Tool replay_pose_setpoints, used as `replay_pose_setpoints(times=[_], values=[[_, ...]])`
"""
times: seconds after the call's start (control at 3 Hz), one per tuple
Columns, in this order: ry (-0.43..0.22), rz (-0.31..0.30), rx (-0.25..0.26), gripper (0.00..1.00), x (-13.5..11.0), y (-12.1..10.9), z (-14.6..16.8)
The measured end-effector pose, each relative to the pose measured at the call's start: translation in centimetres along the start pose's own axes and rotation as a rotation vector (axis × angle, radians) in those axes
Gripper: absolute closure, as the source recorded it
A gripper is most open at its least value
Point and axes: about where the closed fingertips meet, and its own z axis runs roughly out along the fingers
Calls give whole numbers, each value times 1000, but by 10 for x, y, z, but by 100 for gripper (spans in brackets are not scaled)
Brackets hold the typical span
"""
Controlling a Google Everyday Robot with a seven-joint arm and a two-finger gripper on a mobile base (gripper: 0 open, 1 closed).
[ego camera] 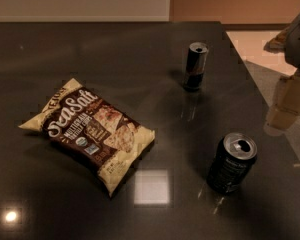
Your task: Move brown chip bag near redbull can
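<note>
The brown chip bag [90, 131] lies flat on the dark worktop [90, 49]. It is on the left side, about halfway between the back edge and the front edge. Its front faces up, so the white "Sea Salt" letters and the pictured chips show.

The redbull can [195, 65] stands up straight, far from the bag, toward the back right corner. It is thin and tall with a silver top.

A wider black can [231, 162] stands near the right edge, closer to the front. Its silver lid has an open hole. It is well apart from the bag and from the thin can.

The claw [285, 106] is pale and sits out by the right edge of the worktop, away from all three things. The claw is fully open.

A bright square of light [151, 186] shines on the worktop near the front edge, just beside the bag.
</note>
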Motion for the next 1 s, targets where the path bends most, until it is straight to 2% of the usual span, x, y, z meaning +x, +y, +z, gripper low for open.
replay_pose_setpoints(times=[0.33,0.67,1.0], values=[[0,0,0,0,0,0,0],[-9,-28,-7,0,-9,1,-1],[-55,-78,-40,0,-33,5,-2]])
